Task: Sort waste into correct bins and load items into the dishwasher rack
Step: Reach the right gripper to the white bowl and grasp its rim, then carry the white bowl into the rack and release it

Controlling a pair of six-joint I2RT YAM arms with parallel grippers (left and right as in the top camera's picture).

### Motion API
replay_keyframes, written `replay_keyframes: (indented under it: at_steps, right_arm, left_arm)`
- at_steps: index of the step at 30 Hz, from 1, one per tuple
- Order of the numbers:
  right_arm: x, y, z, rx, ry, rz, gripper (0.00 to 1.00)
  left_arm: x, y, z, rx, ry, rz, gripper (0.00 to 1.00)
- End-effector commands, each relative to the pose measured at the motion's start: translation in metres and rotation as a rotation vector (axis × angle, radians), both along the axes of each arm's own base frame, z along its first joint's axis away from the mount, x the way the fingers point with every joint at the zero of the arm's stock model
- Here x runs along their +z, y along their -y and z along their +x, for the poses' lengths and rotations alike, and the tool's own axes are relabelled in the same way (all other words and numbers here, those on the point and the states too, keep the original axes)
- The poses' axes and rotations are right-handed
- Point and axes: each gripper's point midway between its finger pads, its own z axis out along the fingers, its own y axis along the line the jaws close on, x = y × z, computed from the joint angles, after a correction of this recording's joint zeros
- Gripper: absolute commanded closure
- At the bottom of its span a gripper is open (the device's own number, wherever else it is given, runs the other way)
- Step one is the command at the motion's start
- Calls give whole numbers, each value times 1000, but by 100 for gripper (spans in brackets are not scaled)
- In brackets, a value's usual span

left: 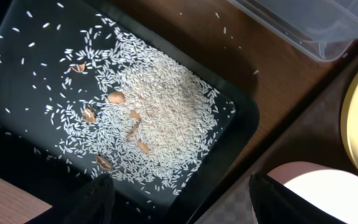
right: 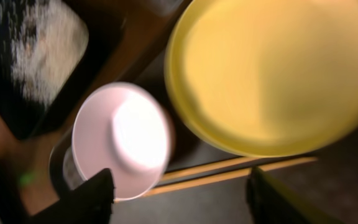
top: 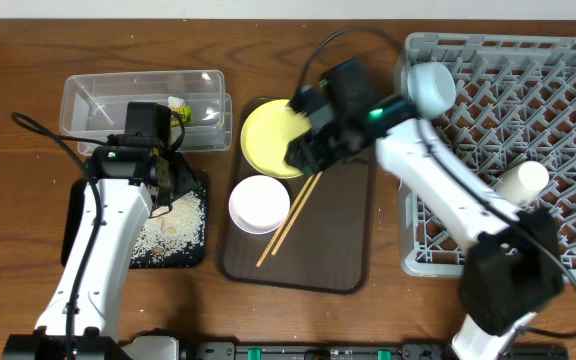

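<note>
The yellow plate, white bowl and chopsticks lie on the brown serving tray. My right gripper is open and empty, hovering over the right edge of the plate. My left gripper is open and empty above the black tray, which holds rice. The snack wrapper lies in the clear container. The light blue bowl and white cup sit in the dishwasher rack. No paper scrap shows.
The black tray sits close against the left edge of the serving tray, with the clear container just behind it. A few brown husk bits lie among the rice, and stray grains are on the wood. The rack stands to the right of the serving tray.
</note>
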Motion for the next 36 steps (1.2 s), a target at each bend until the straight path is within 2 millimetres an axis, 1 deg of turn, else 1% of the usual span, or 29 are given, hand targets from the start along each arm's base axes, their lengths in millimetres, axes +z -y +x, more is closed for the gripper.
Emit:
replay_keyframes:
  at_steps: [1, 4, 6, 8, 9, 12, 15, 17, 18, 20, 21, 25, 27, 29, 32, 36]
  right_arm:
    - [-27, -10, -15, 49, -28, -83, 43]
    - [-49, -15, -26, 66, -60, -145, 44]
    - [-60, -20, -33, 84, -79, -162, 45]
    - [-71, -23, -38, 98, -99, -177, 49]
    - [-77, -24, -40, 105, -110, -186, 53]
    - [-95, -26, -48, 113, -149, -213, 61]
    - [-107, -26, -51, 101, -180, -231, 83]
    - [-108, -22, -47, 76, -173, -246, 93]
    - [-105, -18, -41, 44, -157, -258, 98]
    - [-96, -12, -29, 4, -118, -266, 99]
    - [-88, -7, -21, -16, -88, -270, 99]
    - [-49, 12, 12, -101, 27, -260, 99]
    - [-25, 27, 31, -158, 94, -258, 99]
    - [-2, 46, 50, -227, 166, -265, 99]
    - [29, 86, 77, -354, 281, -299, 99]
    - [68, 149, 108, -545, 417, -364, 99]
  left_arm:
    - [2, -7, 1, 34, 4, 25, 28]
    - [2, -7, 1, 34, 4, 25, 27]
    - [2, -7, 1, 34, 4, 25, 28]
    - [2, -7, 1, 34, 4, 25, 28]
    - [2, -7, 1, 34, 4, 25, 27]
    - [2, -7, 1, 34, 4, 25, 27]
    - [2, -7, 1, 34, 4, 25, 28]
    - [2, -7, 1, 34, 4, 25, 28]
    - [2, -7, 1, 34, 4, 25, 28]
    - [2, -7, 1, 34, 4, 25, 27]
    - [2, -7, 1, 34, 4, 25, 28]
    - [2, -7, 1, 34, 4, 25, 28]
    - [2, -7, 1, 34, 4, 25, 28]
    - [2, -7, 1, 34, 4, 25, 28]
    - [2, -7, 1, 34, 4, 25, 27]
    - [2, -7, 1, 34, 4, 25, 28]
